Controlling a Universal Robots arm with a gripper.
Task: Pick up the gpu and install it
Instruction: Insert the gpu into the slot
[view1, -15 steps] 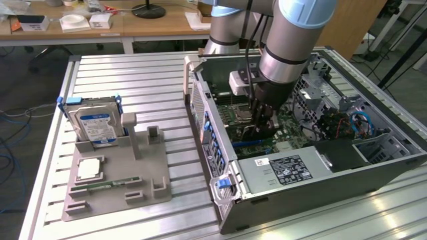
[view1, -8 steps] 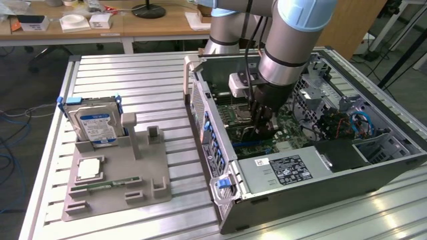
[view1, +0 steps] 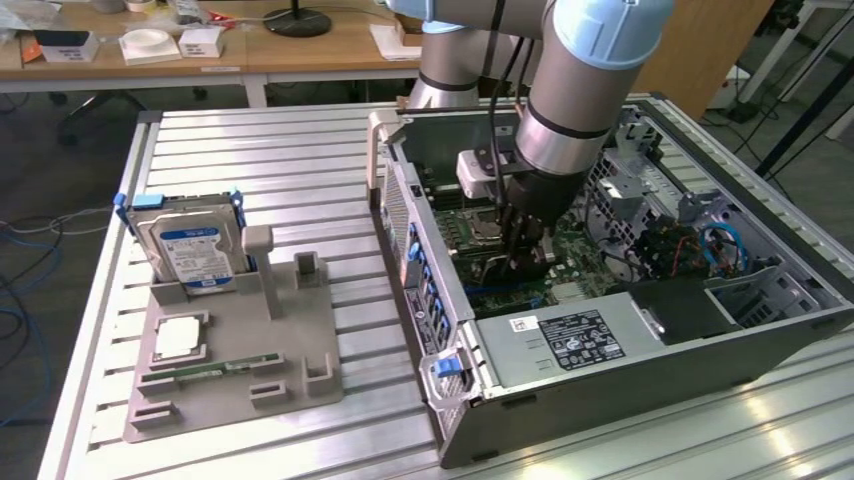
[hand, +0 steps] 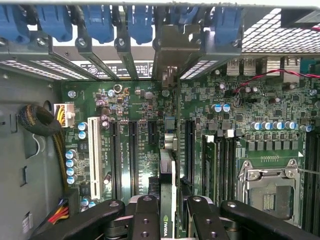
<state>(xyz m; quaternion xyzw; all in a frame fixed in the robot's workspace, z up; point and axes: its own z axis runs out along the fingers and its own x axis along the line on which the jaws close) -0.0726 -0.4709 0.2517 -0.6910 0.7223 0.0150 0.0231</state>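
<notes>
A robotics lab or workshop, by the ribbed aluminium worktable (view1: 267, 150) bearing an opened desktop computer case (view1: 641, 340) and a grey moulded fixture (view1: 234, 350) propping a hard drive (view1: 190, 250) upright. Behind it, wooden desks (view1: 267, 50) strewn with small white boxes (view1: 147, 45) and a black lamp base (view1: 298, 20), with loose cables (view1: 27, 230) trailing over the carpeted floor. Inside the case, a bare green motherboard (hand: 250, 105) with its slots and empty processor socket (hand: 270, 192) exposed.
</notes>
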